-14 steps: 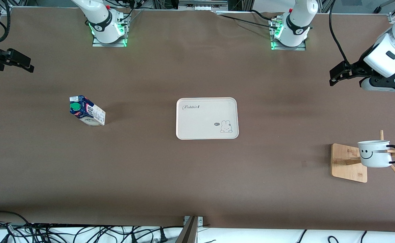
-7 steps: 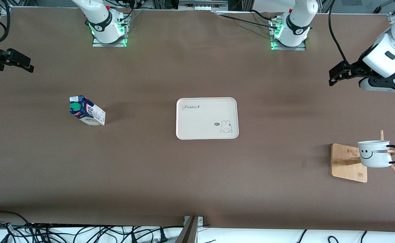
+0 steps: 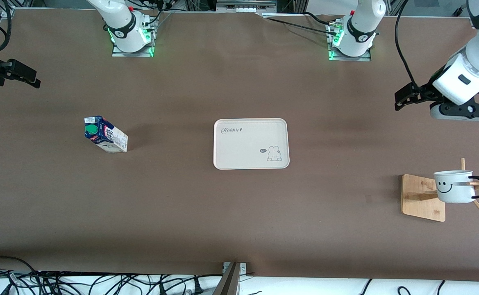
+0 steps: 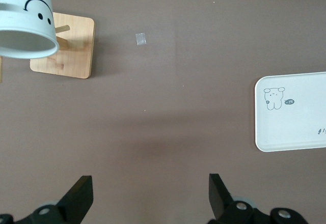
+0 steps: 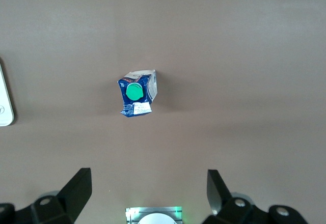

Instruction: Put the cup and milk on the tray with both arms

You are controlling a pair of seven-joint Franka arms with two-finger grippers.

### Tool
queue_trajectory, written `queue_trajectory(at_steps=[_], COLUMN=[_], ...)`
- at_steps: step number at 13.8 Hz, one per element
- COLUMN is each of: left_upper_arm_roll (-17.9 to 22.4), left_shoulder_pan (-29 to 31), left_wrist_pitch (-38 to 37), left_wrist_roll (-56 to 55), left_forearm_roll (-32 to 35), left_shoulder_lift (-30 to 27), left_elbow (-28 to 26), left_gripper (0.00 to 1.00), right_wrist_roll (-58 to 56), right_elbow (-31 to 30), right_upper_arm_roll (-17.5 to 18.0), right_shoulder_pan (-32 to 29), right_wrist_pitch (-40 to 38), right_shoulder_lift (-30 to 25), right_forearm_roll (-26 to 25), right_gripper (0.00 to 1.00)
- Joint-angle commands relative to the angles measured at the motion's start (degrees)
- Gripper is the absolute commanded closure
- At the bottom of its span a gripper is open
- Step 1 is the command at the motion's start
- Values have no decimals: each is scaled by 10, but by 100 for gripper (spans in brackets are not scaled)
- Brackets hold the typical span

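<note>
- Right gripper (image 3: 28, 80) hung over bare table at the right arm's end, jaws spread wide, nothing between them. In the right wrist view both fingers (image 5: 76, 186) stood well apart with brown table and part of a metal arm mount in the gap.
- Milk (image 3: 105, 138) stood upright on the table toward the right arm's end, green cap up, well apart from the tray. Nearer to the front camera than the spot under the right gripper. Right wrist view showed it from above (image 5: 137, 99), clear of the fingers.
- Tray (image 3: 250, 143) lay flat mid-table between the two arms' ends, nothing on it. "Rabbit" script and the rabbit drawing both visible.
- Stand (image 3: 423, 197), a bamboo base with pegs, sat at the left arm's end, nearer to the front camera than the tray.
- Cup (image 3: 454, 187) hung on the stand's peg, tipped on its side, smiley face showing, handle pointing away from the tray. Left wrist view caught its open mouth (image 4: 23, 28) over the base.
- Left gripper (image 3: 407, 95) hovered over bare table at the left arm's end, jaws wide and empty. Its fingers (image 4: 81, 196) were well apart, touching nothing.
</note>
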Motion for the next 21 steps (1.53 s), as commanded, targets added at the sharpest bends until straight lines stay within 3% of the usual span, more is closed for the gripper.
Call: queue_trajectory(at_steps=[1, 5, 8, 12, 14, 16, 19, 21], left_upper_arm_roll=[-3, -4, -4, -4, -4, -4, -4, -4], left_shoulder_pan=[6, 42, 63, 72, 75, 78, 93, 95], left_wrist_pitch=[5, 82, 186, 252, 335, 414, 478, 580], left_wrist_roll=[13, 38, 85, 87, 87, 87, 87, 87], left_forearm_roll=[8, 6, 2, 2, 2, 2, 1, 1], left_shoulder_lift=[9, -2, -37, -66, -91, -110, -109, -107], left_elbow=[-8, -55, -142, -203, -269, -322, -341, -391], left_gripper=[0, 0, 0, 0, 0, 0, 0, 0], right_wrist_roll=[3, 3, -1, -6, -1, 1, 5, 5], right_elbow=[11, 11, 11, 6, -5, -26, -35, -75], right_upper_arm_roll=[1, 1, 1, 2, 2, 2, 6, 6], right_shoulder_pan=[-3, -3, -3, -2, -3, -3, 11, 14], right_wrist_pitch=[-6, -6, 0, 6, 5, 40, 86, 124], right_shoulder_lift=[3, 3, 8, 58, 96, 125, 163, 163], right_forearm_roll=[5, 5, 4, -5, 1, 6, 9, 13], right_gripper=[0, 0, 0, 0, 0, 0, 0, 0])
